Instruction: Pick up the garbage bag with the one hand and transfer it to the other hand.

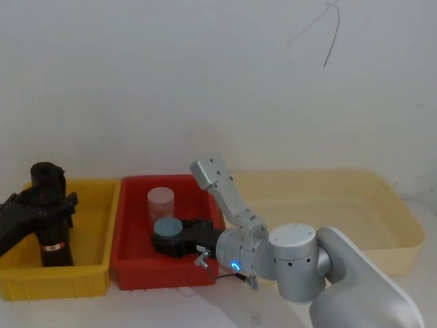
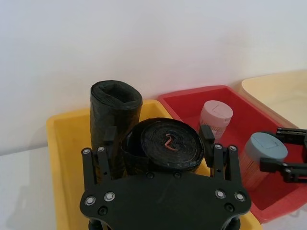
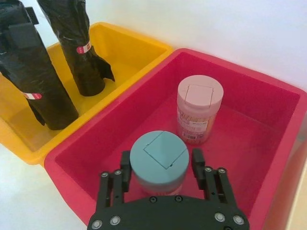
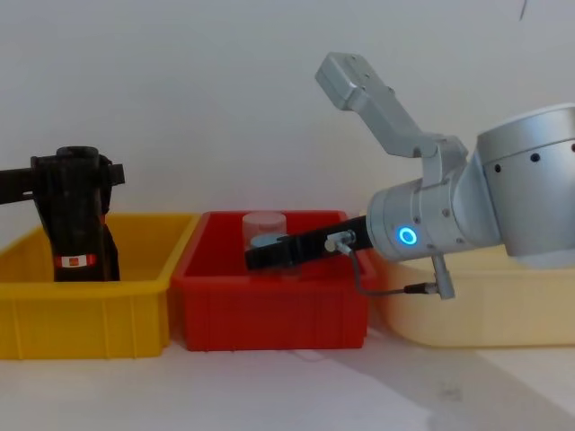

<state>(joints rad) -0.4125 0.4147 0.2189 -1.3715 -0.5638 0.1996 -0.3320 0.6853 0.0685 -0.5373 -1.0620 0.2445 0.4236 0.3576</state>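
1. Cream tub (image 1: 328, 212): just right of red bin (image 1: 164, 280).
2. Yellow bin (image 1: 75, 283): just left of red bin.
3. Your right gripper (image 3: 161, 165): inside red bin, fingers spread either side of blue-lidded jar (image 1: 167, 227).
4. Your left gripper (image 2: 158, 134): over yellow bin, left of red bin, open around garbage bag (image 3: 41, 81) near its top.
5. Garbage bag: upright blk roll w/ red/white band, in yellow bin beside 2nd roll (image 3: 79, 57).

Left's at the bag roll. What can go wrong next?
The left gripper is open around the garbage bag near its top; soft plastic may slip.
The second roll stands right beside it and may topple on lift.
The right gripper sits low at the blue-lidded jar in the red bin; pulling out may knock it.
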